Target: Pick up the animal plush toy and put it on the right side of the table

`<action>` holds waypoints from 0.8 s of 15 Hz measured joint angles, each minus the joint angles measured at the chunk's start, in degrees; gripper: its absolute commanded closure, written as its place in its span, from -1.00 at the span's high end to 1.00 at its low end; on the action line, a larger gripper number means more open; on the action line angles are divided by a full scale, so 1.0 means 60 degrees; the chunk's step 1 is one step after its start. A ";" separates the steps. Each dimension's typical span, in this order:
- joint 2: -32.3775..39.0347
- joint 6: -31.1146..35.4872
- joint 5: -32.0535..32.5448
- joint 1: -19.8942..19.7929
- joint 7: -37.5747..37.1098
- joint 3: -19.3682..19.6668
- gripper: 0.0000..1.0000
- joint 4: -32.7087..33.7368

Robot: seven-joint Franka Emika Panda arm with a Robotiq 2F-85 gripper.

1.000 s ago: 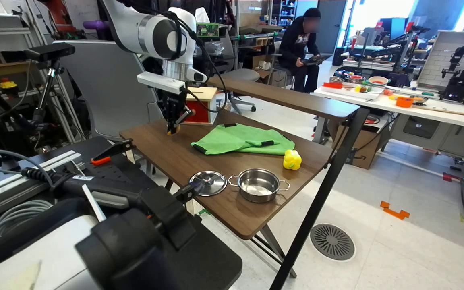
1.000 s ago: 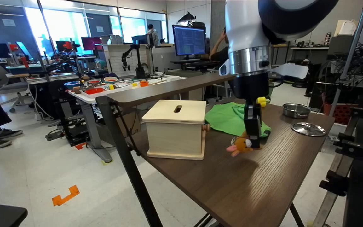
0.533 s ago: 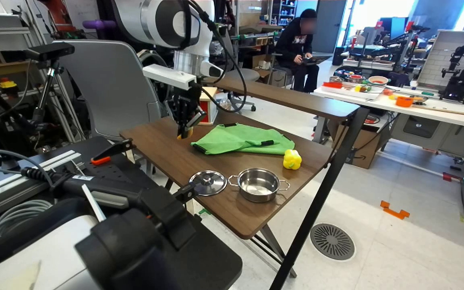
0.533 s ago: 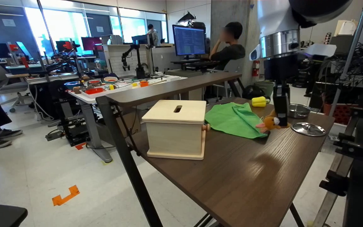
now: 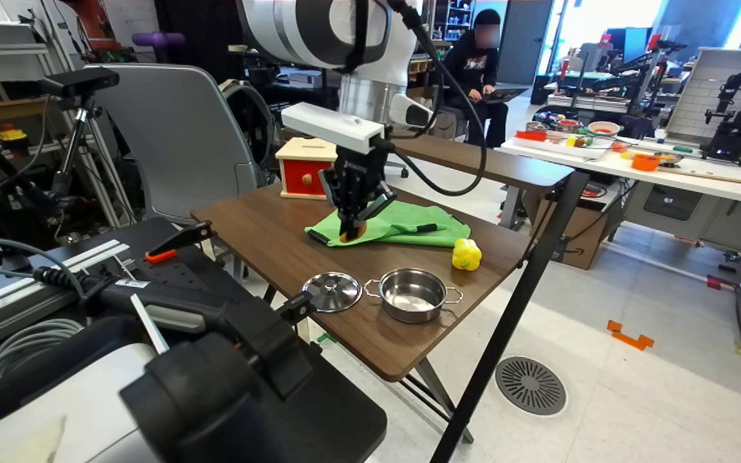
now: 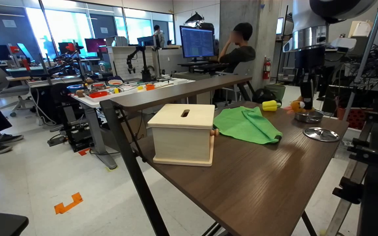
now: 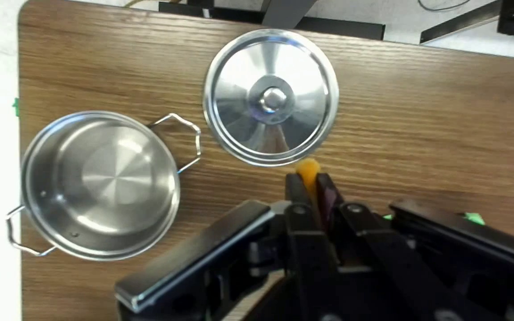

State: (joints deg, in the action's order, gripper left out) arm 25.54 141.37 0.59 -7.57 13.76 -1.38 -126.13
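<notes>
The animal plush toy, small and orange, shows in the wrist view and in both exterior views. My gripper is shut on it, with a bit of orange sticking out past the fingertips. The gripper also shows in both exterior views. It holds the toy above the dark brown table, apart from its surface. In the wrist view the toy is beside the lower edge of the metal lid. Much of the toy is hidden by the fingers there.
The metal lid and steel pot lie on the table near the gripper. A green cloth, a yellow pepper and a wooden box with a red front also stand there. A raised shelf runs along one side.
My gripper has moved to the right in both exterior views, carrying the toy along the table toward the lid and pot. The other objects have stayed in place.
</notes>
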 measured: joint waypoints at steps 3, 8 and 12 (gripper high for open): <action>0.0130 -0.0044 -0.0021 -0.0407 0.0292 0.0109 -0.95 0.0330; 0.0687 -0.0208 -0.0224 -0.0669 0.0539 0.0108 -0.95 0.1137; 0.1276 -0.0553 -0.0467 -0.0813 0.0730 0.0108 -0.95 0.1769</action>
State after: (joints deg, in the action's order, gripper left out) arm 33.20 138.05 -2.22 -12.44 18.14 -0.74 -115.51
